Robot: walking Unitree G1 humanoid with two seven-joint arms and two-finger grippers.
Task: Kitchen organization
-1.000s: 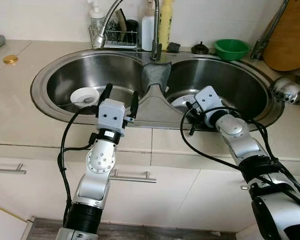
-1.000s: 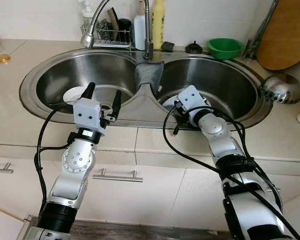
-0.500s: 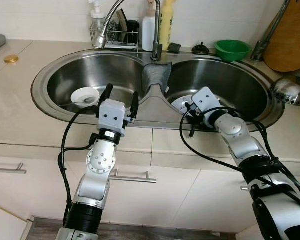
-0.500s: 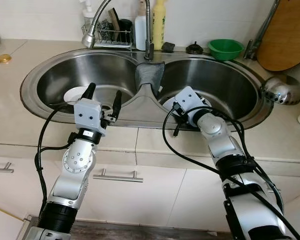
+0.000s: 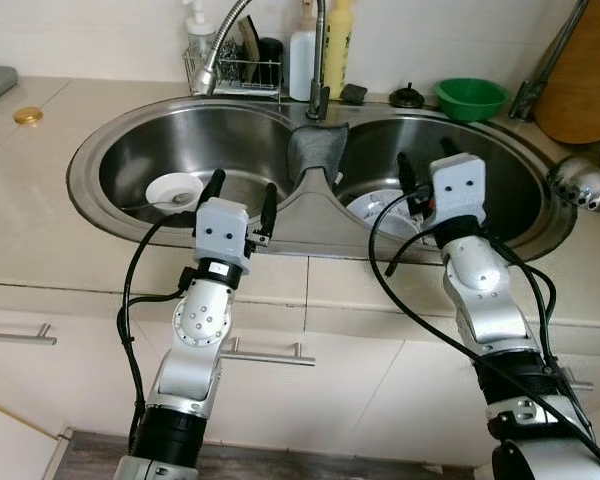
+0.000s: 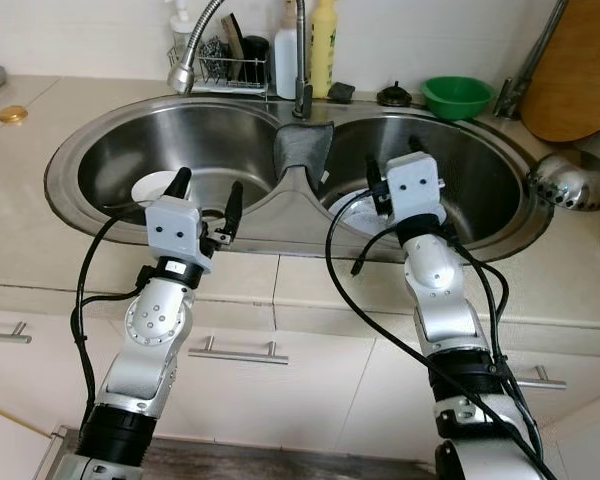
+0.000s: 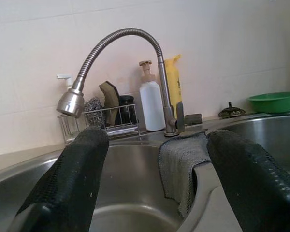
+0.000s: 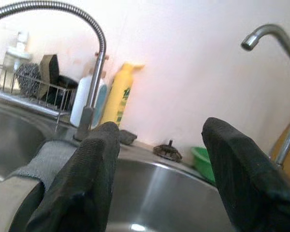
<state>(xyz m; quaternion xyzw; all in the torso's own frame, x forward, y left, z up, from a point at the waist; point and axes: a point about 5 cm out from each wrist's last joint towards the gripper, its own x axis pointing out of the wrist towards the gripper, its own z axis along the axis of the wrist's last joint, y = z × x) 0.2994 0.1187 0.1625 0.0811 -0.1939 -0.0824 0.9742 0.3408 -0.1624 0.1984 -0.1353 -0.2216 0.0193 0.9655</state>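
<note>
- Left eye view: a double sink [image 5: 90, 175] is spanning the upper half of the frame. The left gripper [image 5: 242, 190] is hovering at centre left over the near rim of the left basin, fingers spread, holding nothing. A white bowl [image 5: 173, 189] is lying in the left basin, just left of that gripper. The right gripper [image 5: 423, 165] is standing at centre right over the right basin, fingers spread and empty. A white plate [image 5: 378, 211] is lying in the right basin, just below and left of it. A grey cloth [image 5: 315, 155] is hanging over the divider at upper centre.
- Right eye view: along the top edge a wire rack [image 6: 232, 70], a white bottle [image 6: 288, 45] and a yellow bottle [image 6: 324, 40] are standing behind the sink. A green bowl [image 6: 456, 97] is sitting at upper right, with a wooden board [image 6: 580, 75] leaning in the far upper right corner and a steel ladle [image 6: 574, 180] lying below it on the counter.
- Left wrist view: two black fingers [image 7: 70, 186] are framing the lower corners, wide apart. The faucet [image 7: 111, 58] is arching across the centre, the cloth below it at lower centre.
- Right wrist view: the fingers [image 8: 84, 183] are standing apart in the lower half, nothing between them; the yellow bottle is showing at centre left, and the green bowl is peeking between the fingers.
</note>
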